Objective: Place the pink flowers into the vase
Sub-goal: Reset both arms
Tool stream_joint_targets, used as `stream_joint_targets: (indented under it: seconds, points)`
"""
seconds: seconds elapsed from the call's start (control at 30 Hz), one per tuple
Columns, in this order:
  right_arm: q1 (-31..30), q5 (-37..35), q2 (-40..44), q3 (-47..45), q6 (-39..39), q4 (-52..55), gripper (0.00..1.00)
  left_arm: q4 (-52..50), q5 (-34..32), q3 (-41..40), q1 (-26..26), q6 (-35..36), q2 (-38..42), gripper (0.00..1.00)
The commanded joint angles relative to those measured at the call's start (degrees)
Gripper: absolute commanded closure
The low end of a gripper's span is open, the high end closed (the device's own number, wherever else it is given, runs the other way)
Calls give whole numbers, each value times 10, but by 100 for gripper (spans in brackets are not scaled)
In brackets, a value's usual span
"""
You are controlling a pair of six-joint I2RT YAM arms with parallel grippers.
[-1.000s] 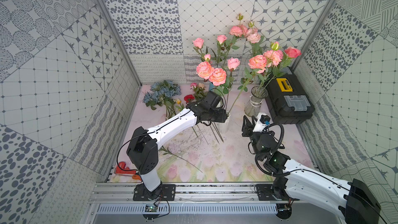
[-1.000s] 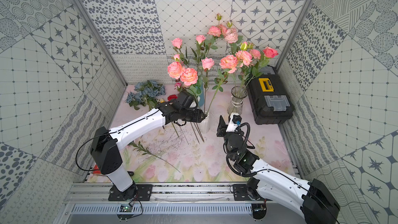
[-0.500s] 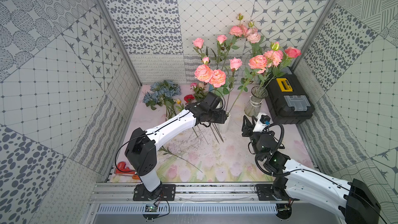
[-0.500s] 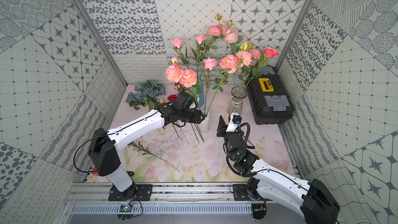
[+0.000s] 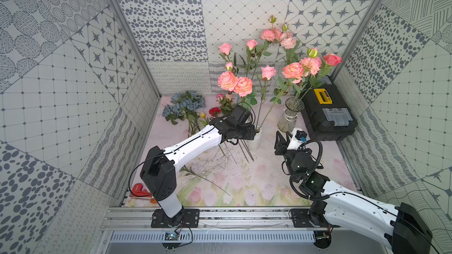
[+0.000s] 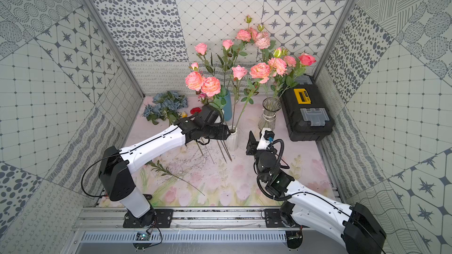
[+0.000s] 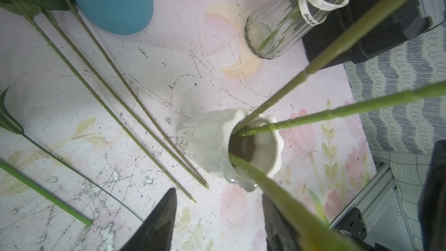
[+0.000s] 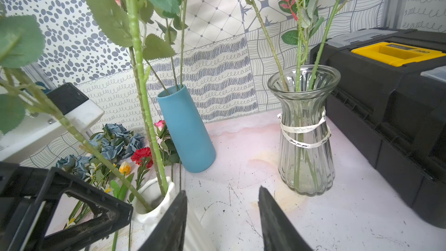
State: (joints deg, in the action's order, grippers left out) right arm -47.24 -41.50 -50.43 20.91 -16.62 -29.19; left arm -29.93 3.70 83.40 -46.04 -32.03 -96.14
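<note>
The pink flowers (image 5: 236, 84) shade to salmon on green stems. White vase (image 7: 212, 146), plain blue vase (image 8: 188, 129), black toolbox (image 5: 325, 131) with yellow handle. The bench (image 5: 244, 184) is pale pink, printed with tulips; hydrangeas (image 5: 186, 105) dusty blue.

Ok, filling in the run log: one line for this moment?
left tool: open, over white vase | stem: end in vase | right tool: open, empty

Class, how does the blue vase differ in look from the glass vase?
The blue vase is opaque; the glass vase is clear, its green stems showing through. The blue vase is a plain straight cylinder; the glass vase is ribbed with a flared rim. Only the glass vase wears a white ribbon, not the blue vase. Both hold green stems.
</note>
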Motion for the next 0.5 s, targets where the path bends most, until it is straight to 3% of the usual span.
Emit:
stream_joint_targets:
  seconds: [0.0,0.47]
  points:
    - [-3,-5,-2,-2,-7,-15,51,-23,-27,-3,-2,-12,9,43]
    - [-3,-10,2,-2,-3,-15,51,-46,-46,-8,-2,-19,8,43]
